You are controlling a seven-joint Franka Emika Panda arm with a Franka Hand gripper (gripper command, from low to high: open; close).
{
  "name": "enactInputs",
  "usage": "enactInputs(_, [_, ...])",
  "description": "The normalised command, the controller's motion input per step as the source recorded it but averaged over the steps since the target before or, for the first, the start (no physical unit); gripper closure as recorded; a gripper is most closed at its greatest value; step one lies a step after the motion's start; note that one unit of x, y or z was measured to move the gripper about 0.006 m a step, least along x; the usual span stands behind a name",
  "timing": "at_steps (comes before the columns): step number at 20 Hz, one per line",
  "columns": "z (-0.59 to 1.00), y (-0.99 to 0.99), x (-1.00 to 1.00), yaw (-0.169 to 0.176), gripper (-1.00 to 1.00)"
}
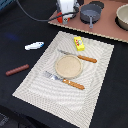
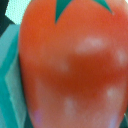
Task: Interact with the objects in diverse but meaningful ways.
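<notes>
My gripper [image 1: 63, 18] is at the back, low over the brown board, just to the exterior view's left of the dark grey two-handled pot [image 1: 91, 13]. It looks shut on the red tomato [image 1: 60, 19]. The tomato [image 2: 75, 65] with its green top fills the wrist view, and a finger shows at the left edge there. The yellow block [image 1: 79, 44] lies on the striped placemat [image 1: 45, 87]. The white-and-blue fish [image 1: 34, 46] and the brown sausage stick [image 1: 17, 70] lie on the dark table to the exterior view's left of the mat.
A tan round plate [image 1: 68, 66] sits mid-mat between an orange-handled knife [image 1: 80, 57] and fork [image 1: 65, 80]. A brown board [image 1: 107, 31] spans the back. A pale bowl [image 1: 123, 16] stands at the back, on the exterior view's right. A black cable [image 1: 35, 16] runs to the arm.
</notes>
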Motion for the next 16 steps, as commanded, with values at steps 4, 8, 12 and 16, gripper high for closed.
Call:
enactInputs(4, [0.42, -0.52, 0.93, 0.000, 1.00])
enactInputs(8, [0.38, -0.53, 0.90, 0.000, 1.00])
enactInputs(12, [0.31, -0.53, 0.89, 0.000, 1.00])
enactInputs(16, [0.25, -0.52, 0.88, 0.000, 1.00])
